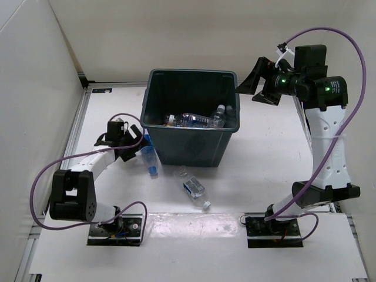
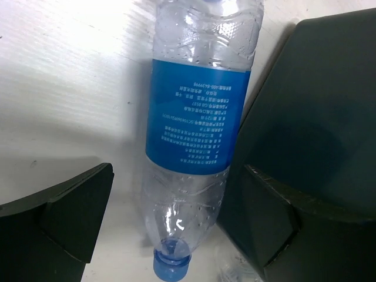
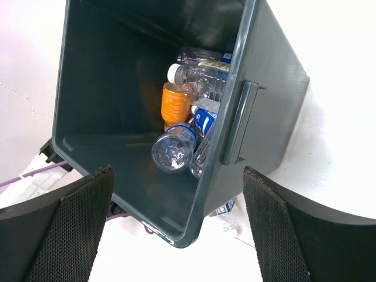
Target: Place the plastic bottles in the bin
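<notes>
The dark grey-green bin (image 1: 157, 141) stands mid-table and holds several plastic bottles (image 1: 194, 120); the right wrist view shows them (image 3: 173, 151), one with an orange label (image 3: 176, 106). A blue-labelled, blue-capped bottle (image 1: 150, 158) lies on the table against the bin's left front corner. My left gripper (image 1: 140, 145) is open, down at the table, its fingers either side of that bottle (image 2: 194, 117). Another clear bottle (image 1: 192, 188) lies in front of the bin. My right gripper (image 1: 249, 88) is open and empty, raised above the bin's right rim (image 3: 232, 135).
White walls enclose the table at the left, back and right. The bin wall (image 2: 329, 117) stands right beside my left gripper's right finger (image 2: 276, 223). Purple cables loop from both arms.
</notes>
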You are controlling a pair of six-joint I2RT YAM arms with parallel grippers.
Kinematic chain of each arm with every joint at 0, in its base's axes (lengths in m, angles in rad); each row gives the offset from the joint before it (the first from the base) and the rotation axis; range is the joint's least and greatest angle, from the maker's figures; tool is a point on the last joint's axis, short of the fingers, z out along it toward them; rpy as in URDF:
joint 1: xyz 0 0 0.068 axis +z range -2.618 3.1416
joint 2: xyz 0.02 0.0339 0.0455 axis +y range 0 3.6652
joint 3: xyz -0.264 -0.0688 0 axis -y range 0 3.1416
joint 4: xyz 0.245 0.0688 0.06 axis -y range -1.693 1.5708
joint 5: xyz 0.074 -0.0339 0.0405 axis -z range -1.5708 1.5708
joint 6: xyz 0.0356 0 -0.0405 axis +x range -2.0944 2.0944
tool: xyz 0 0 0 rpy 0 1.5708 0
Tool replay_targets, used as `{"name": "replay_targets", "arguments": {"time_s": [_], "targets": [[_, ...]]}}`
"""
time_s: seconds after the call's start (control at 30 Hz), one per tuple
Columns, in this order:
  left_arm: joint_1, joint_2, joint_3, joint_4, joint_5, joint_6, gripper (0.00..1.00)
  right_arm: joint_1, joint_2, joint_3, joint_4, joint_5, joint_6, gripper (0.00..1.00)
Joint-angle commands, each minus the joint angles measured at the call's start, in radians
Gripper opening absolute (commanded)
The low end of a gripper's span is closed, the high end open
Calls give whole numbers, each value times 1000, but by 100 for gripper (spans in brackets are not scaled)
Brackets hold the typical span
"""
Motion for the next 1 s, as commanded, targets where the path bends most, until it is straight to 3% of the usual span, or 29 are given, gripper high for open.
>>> {"name": "replay_targets", "arguments": {"time_s": [0.0, 0.3, 0.5, 0.67, 0.87, 0.97], "targets": [[-19, 5, 3, 40, 1, -4, 100, -4, -12, 19, -5, 5, -12, 90], [-95, 82, 21, 51, 5, -41, 100, -15, -11, 10, 5, -15, 0, 90], [-97, 65, 50, 37, -12, 5, 80, -20, -19, -4, 7, -12, 3, 90], [-74, -6, 154, -43, -116, 128, 47, -12, -19, -4, 5, -12, 2, 90], [61, -122, 312, -89, -164, 151, 44, 3, -9, 1, 7, -13, -1, 90], [99, -129, 470, -93, -232, 248, 45, 10, -12, -4, 5, -15, -1, 90]]}}
